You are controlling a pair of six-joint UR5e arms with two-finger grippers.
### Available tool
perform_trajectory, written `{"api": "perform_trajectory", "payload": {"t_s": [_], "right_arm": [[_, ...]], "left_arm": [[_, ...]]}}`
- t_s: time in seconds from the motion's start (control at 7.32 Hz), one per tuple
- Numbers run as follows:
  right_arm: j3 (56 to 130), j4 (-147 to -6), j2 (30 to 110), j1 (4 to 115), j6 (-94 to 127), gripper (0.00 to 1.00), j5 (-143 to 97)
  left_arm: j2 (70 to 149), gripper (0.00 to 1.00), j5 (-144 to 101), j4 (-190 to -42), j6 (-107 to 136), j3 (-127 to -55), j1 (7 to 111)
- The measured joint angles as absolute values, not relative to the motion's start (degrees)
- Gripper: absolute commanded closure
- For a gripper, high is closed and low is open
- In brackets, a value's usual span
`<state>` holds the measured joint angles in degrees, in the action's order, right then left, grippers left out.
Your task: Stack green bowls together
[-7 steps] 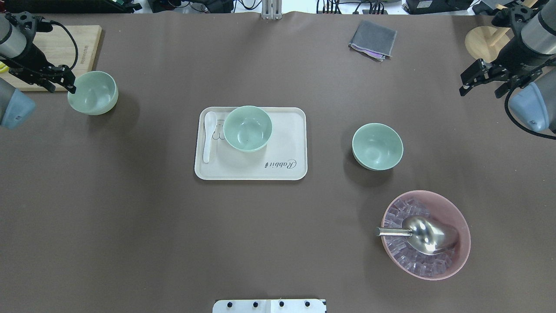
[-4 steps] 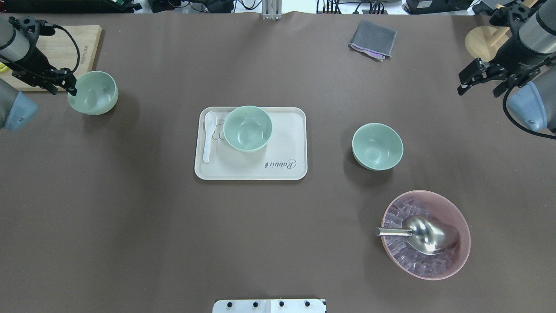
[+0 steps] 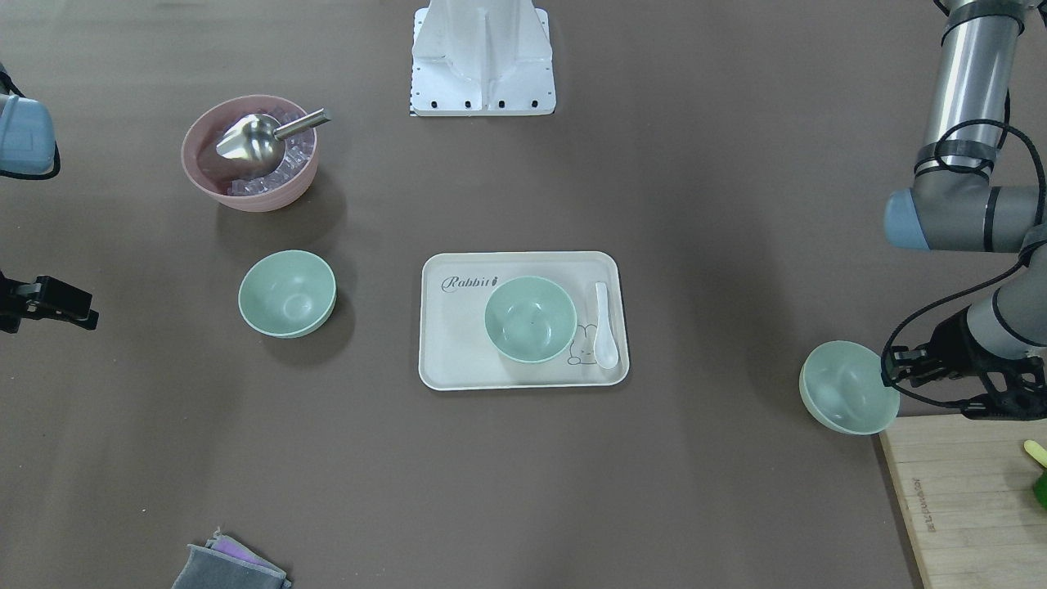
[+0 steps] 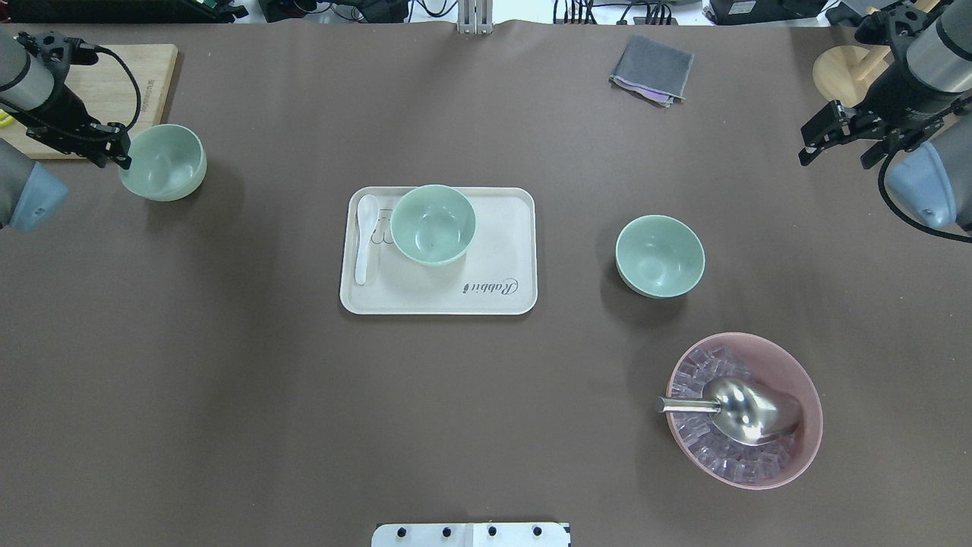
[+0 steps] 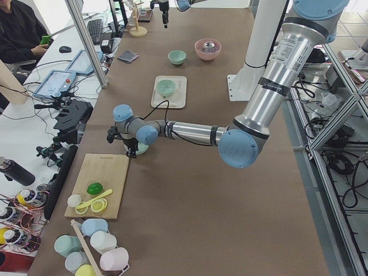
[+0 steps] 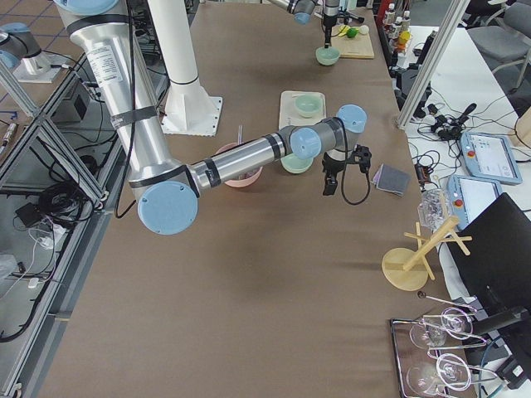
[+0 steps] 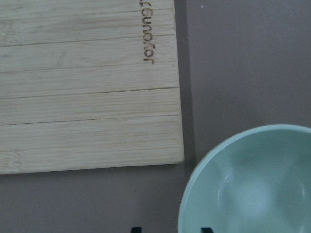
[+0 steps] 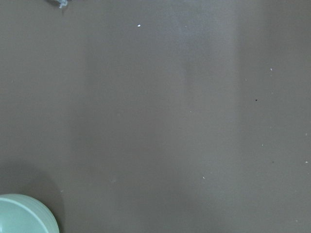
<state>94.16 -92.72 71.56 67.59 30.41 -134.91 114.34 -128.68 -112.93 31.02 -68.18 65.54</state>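
- We see a brown table (image 4: 228, 380) with everything resting on it.
- Wooden cutting board (image 4: 144, 68) sits at the far corner on the robot's left.
- Cream tray (image 4: 501, 228) is mid-table, with "Rabbit" printed on it.
- Pink bowl (image 4: 806, 380) is near the robot on its right. It is full of clear cubes, and a metal scoop (image 4: 748, 410) lies on them.
- We count three green bowls, none of them stacked and all well apart:
  - green bowl by the board (image 4: 163, 162), just beside the board's corner
  - green bowl on the tray (image 4: 433, 224)
  - green bowl on bare table (image 4: 659, 256), between the tray and the pink bowl
- Grey cloth (image 4: 653, 68) is folded at the far edge.
- Left gripper (image 4: 115, 156) is at the rim of the bowl by the board. In the wrist view its fingers are spread, one outside the rim and one inside, not pinching.
- Right gripper (image 4: 835, 159) is at the robot's right edge, its fingers apart and holding nothing.
- White spoon (image 4: 364, 239) lies on the tray, just beside that bowl.
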Motion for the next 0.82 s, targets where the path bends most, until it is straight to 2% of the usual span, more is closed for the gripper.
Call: {"api": "perform_trajectory", "payload": {"t_s": [0.68,0.82], "right_arm": [[94.14,-92.73,71.65,67.6,30.41,0.0,-134.91],[94.15,-92.73,71.74,67.64,30.41,0.0,-134.91]], "left_arm": [[114.88,0.59,-128.67,-112.98,31.11,-67.84,65.35],[114.92,0.72,-128.67,-112.98,31.11,-67.76,65.29]]}}
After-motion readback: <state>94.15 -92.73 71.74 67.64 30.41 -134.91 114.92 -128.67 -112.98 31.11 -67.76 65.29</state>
